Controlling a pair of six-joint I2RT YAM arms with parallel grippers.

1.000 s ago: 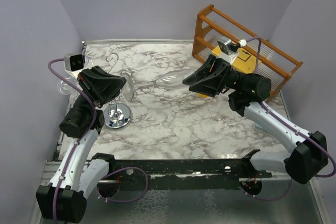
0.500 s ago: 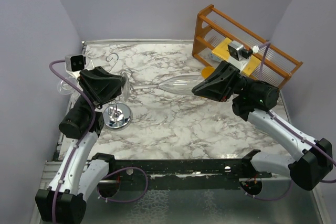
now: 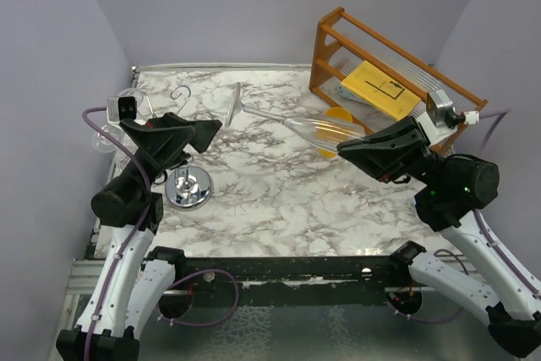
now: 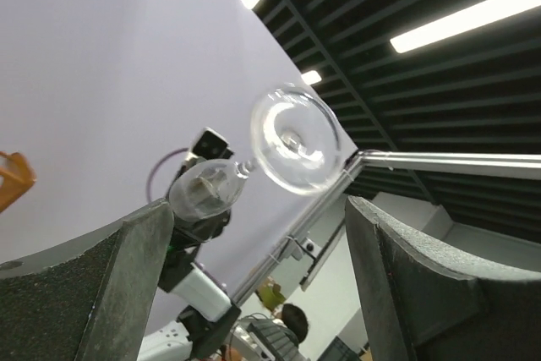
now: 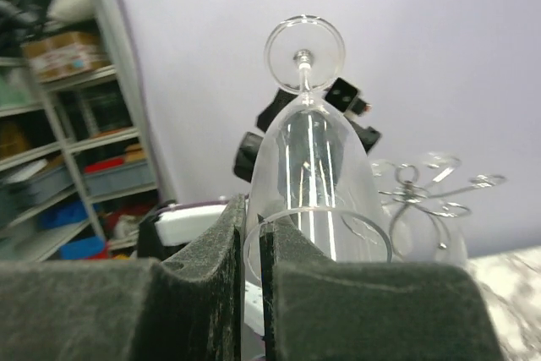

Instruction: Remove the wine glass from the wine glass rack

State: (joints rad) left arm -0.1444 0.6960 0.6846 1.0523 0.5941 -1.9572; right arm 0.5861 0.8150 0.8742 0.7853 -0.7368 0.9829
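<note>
Top external view: right gripper [image 3: 345,148] clamped on the bowl rim of the wine glass [image 3: 314,127], holding it sideways in the air, foot pointing far-left, well apart from the wine glass rack [image 3: 188,188]. Left gripper [image 3: 205,133] hangs close by the rack, fingers spread, gripping nothing; it has just let go of the glass's foot, handing the glass to the right gripper. Glass looks clear of the rack, so probably only a set-down is left.

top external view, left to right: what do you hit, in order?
Left wrist camera → rack's chrome base → wine glass, held off the rack → right wrist camera. Things that overlap these are skipped.
</note>
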